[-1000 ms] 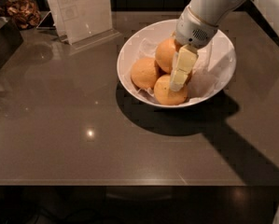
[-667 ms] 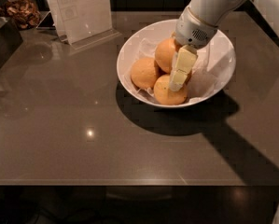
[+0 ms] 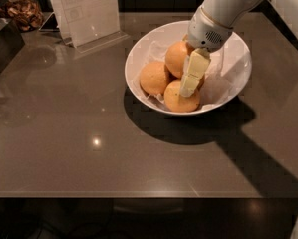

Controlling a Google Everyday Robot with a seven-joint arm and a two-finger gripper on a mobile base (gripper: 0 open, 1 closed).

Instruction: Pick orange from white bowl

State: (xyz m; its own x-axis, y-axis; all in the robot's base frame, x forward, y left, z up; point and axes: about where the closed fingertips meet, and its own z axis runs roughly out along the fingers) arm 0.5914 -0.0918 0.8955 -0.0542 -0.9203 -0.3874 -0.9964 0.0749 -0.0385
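Observation:
The white bowl (image 3: pixel 138 54) stands on the dark table at the upper middle, lined with crumpled white paper. Three oranges show in it: a large deep-coloured orange (image 3: pixel 176 58) at the back, one at the left (image 3: pixel 154 77) and one at the front (image 3: pixel 178 99). A sliver of a further orange shows behind the gripper. My gripper (image 3: pixel 189 83) reaches down into the bowl from the upper right, against the right side of the back orange and over the front one. It hides what lies behind it.
A clear sign holder with a white sheet (image 3: pixel 86 11) stands at the back left. A container of brown snacks (image 3: pixel 25 11) and a dark box (image 3: pixel 1 46) are at the far left. The table's front edge (image 3: pixel 138 197) runs along the bottom.

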